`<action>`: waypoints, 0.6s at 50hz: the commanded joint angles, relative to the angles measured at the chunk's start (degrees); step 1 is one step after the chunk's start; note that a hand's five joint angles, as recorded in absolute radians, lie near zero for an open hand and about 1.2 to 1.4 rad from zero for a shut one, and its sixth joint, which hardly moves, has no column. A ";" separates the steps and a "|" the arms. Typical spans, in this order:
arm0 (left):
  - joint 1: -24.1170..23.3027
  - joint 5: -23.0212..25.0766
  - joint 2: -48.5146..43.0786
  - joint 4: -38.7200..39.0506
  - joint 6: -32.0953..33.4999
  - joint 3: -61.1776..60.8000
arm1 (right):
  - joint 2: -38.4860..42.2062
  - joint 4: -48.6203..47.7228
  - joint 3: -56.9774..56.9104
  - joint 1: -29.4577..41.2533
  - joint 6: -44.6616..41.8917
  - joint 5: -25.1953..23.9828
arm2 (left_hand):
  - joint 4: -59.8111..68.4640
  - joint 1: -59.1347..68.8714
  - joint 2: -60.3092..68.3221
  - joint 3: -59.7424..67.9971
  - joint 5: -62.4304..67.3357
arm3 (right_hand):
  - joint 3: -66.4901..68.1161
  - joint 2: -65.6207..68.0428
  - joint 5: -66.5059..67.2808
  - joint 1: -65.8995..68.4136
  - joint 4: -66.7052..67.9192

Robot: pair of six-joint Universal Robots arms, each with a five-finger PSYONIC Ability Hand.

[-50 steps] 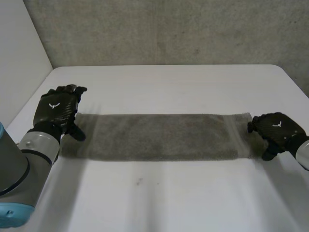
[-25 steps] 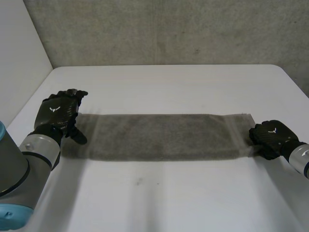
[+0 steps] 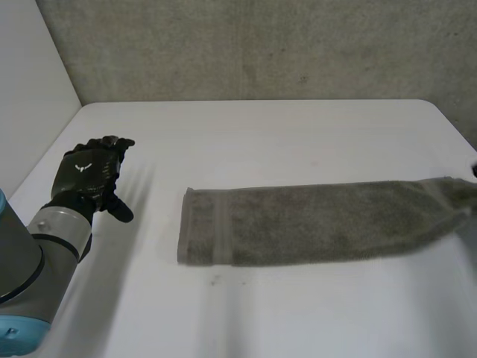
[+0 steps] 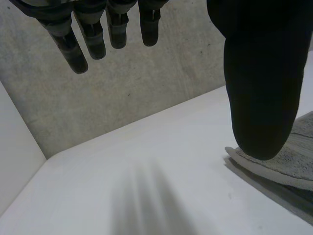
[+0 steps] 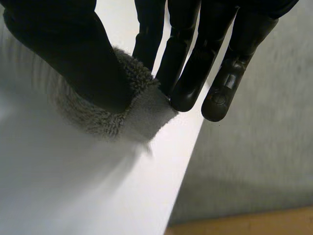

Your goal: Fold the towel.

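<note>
Grey towel (image 3: 298, 224) lies lengthwise on the white table (image 3: 261, 134), its right end pinched in our right hand (image 5: 73, 49) (only a small bite). Our left hand (image 3: 88, 173) hangs spread, well apart from the free end; we should carry the pinched end over squarely.
</note>
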 commanded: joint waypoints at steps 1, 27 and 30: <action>-0.28 -0.08 0.94 -0.10 0.01 0.01 | -4.91 -0.81 -5.89 18.15 12.71 0.42 | 0.37 -0.52 0.49 0.43 -1.71 | 11.96 12.59 17.40 19.54 11.45; -5.28 0.09 -3.09 0.51 0.19 4.92 | 12.60 -3.36 -13.99 56.96 27.46 0.77 | 0.58 -0.31 0.70 0.65 -1.50 | -58.04 -57.41 -52.60 -50.46 -58.55; -7.47 0.09 -5.02 0.78 0.19 7.47 | 7.68 -3.10 -10.92 49.95 35.71 0.16 | 0.92 0.03 1.04 0.98 -1.16 | -58.04 -57.41 -52.60 -50.46 -58.55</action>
